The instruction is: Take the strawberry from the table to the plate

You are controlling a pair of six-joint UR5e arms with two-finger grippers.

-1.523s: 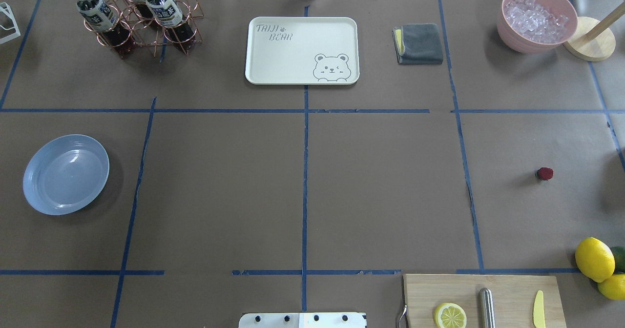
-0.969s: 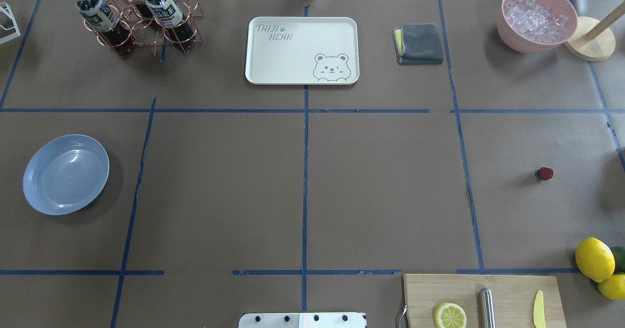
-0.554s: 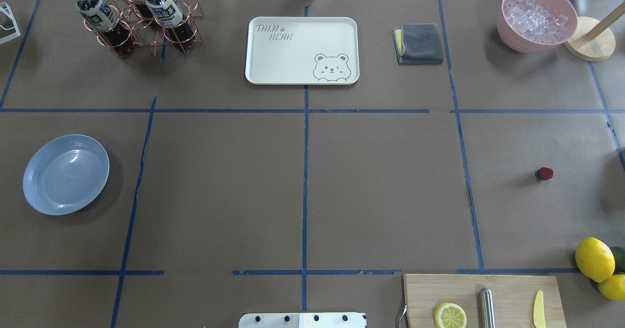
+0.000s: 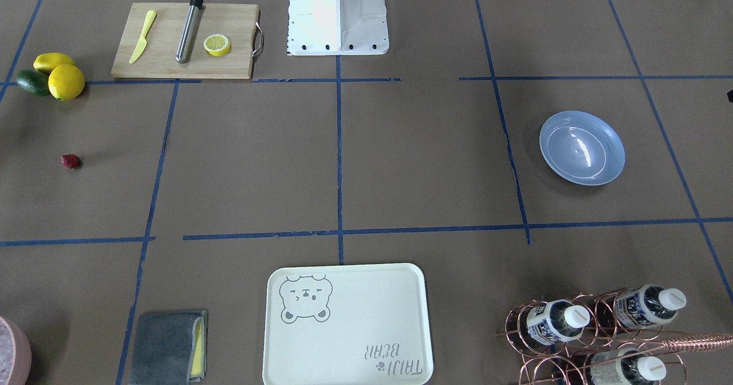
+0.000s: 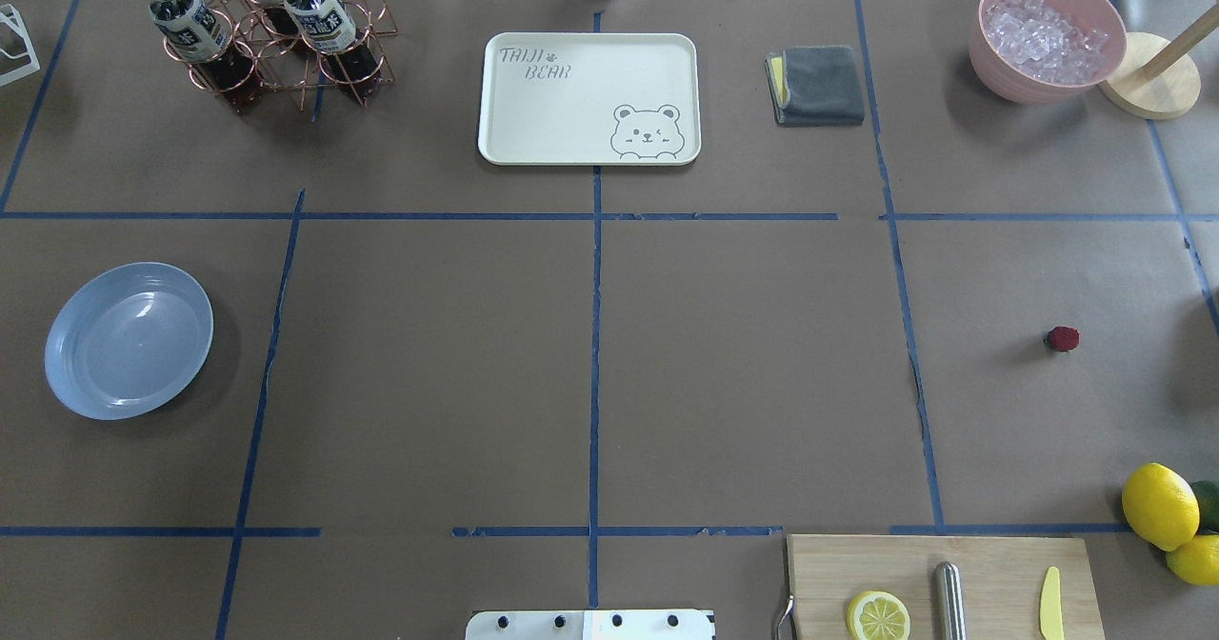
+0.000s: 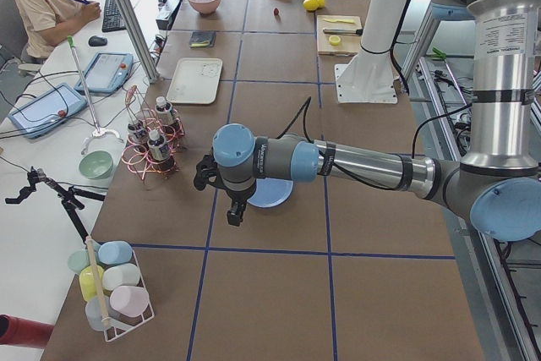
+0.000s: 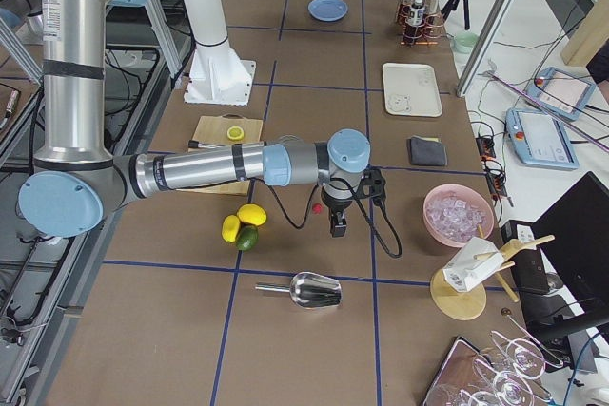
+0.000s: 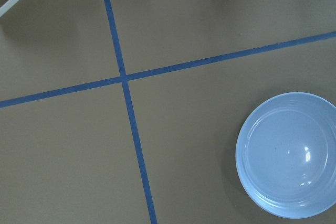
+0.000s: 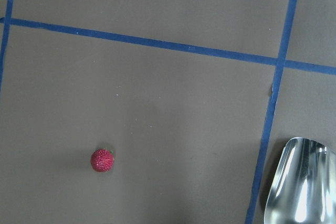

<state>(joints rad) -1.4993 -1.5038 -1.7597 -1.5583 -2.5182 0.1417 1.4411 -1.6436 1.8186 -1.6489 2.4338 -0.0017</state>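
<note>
Plainly, the strawberry (image 5: 1062,339) lies alone on the brown-paper worktop (image 5: 743,373), on the robot's right side. It sits inside a taped square, with nothing touching it. The lemons (image 5: 1159,506) and the cutting board (image 5: 1000,564) lie nearer the robot, apart from the berry. A metal scoop (image 9: 299,182) shows at the corner of the right wrist view, well clear of it.

The task looks to be at its first step, the approach, with the berry not yet grasped. In the right side view the right gripper (image 7: 338,228) hangs above the worktop near the strawberry, pointing down. The right wrist view puts the berry low and to the left rather than in the middle. So the gripper probably needs to shift sideways until it is over the fruit, then come down around it. The berry is small and round and could roll if a finger nudges it.

Neither wrist view shows any fingers, and the side view is too far off. Whether the right gripper's fingers are apart or together cannot be told. It appears to hold nothing.

The plate (image 5: 129,340) sits empty on the robot's left side, well apart from the strawberry. The left gripper (image 6: 235,211) hovers near it, touching nothing, and its opening cannot be told either.
</note>
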